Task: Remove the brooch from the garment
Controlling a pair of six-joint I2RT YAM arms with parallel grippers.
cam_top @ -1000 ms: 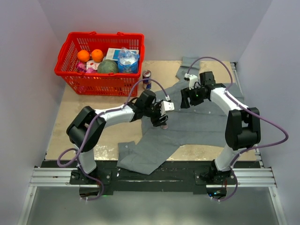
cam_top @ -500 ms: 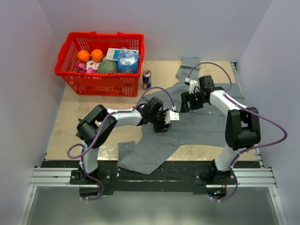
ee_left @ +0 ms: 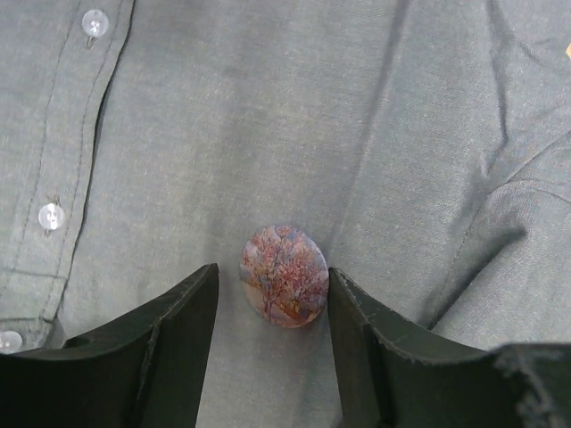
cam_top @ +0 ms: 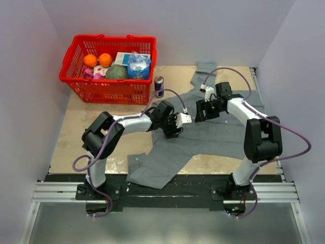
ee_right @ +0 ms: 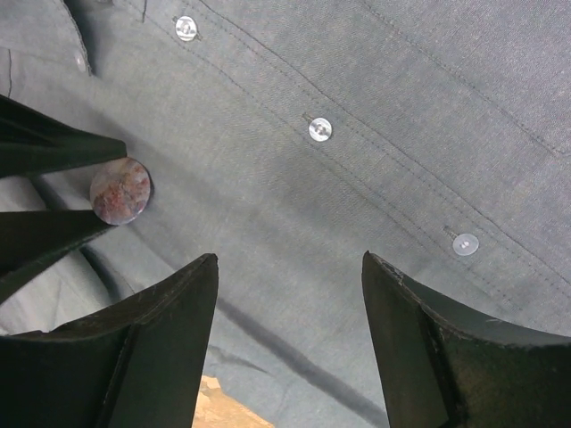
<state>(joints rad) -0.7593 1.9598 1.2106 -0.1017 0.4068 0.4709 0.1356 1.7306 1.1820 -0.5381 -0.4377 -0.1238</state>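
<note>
Reddish-pink brooch [ee_left: 285,275] between parted left jaws, grey garment [ee_left: 268,134] beneath

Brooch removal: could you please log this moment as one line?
left gripper: open, straddling brooch | right gripper: open, over garment | brooch: on garment

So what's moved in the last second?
Left arm's elbow swung inward toward the garment; the left gripper came down over the brooch, jaws open either side, nothing gripped. The right gripper came slightly nearer the brooch, open. Red basket and can unmoved.
</note>
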